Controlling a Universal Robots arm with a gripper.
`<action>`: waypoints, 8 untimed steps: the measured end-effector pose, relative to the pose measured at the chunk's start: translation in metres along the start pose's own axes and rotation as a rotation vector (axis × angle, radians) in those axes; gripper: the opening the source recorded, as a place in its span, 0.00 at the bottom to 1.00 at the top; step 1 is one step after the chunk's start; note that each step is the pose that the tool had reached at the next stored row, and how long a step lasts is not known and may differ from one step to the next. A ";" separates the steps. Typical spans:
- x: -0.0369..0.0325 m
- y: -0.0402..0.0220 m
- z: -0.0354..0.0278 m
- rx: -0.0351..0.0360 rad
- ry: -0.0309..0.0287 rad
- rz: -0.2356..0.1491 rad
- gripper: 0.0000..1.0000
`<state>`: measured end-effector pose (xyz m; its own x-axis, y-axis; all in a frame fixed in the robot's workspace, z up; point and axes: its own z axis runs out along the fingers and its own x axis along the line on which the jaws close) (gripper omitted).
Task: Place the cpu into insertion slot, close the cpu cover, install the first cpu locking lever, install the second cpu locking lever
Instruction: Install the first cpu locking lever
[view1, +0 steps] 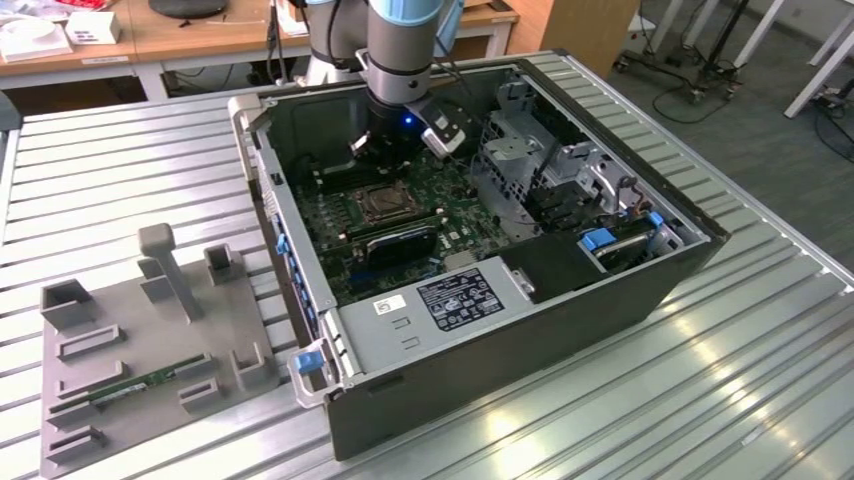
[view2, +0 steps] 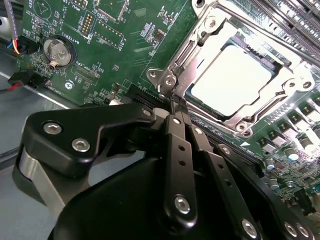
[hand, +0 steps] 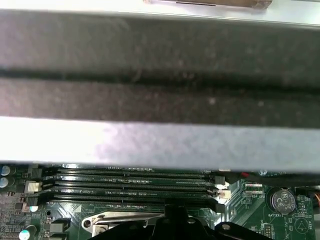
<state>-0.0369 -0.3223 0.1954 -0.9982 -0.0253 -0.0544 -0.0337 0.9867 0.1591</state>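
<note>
The pale silver cpu (view2: 234, 75) lies flat in the insertion slot (view1: 380, 205) on the green board inside the open computer case. The silvery cpu cover (view2: 260, 114) lies down around it, framing its face. My gripper (view2: 174, 106) is shut, its two black fingers (view2: 175, 145) pressed together, with the tips at one corner of the socket by a screw and a thin metal lever (view2: 176, 54) along the socket's edge. In the exterior view the gripper (view1: 380, 160) hangs just behind the socket, inside the case. The tips do not pinch the lever's end.
The case walls (view1: 534, 330) and a metal drive cage (view1: 534, 160) close in around the arm. Long black memory slots (hand: 130, 187) run beside the socket, and a coin battery (view2: 56, 51) sits on the board. A grey fixture tray (view1: 134, 340) lies at the exterior view's left.
</note>
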 end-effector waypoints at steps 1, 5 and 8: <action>0.0000 0.0000 0.0000 -0.0001 0.0000 0.000 0.11; -0.0002 0.0006 -0.0041 -0.0002 0.0000 0.000 0.11; -0.0005 0.0014 -0.0088 -0.0001 0.0000 0.000 0.11</action>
<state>-0.0369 -0.3223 0.2043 -0.9982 -0.0255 -0.0544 -0.0338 0.9867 0.1591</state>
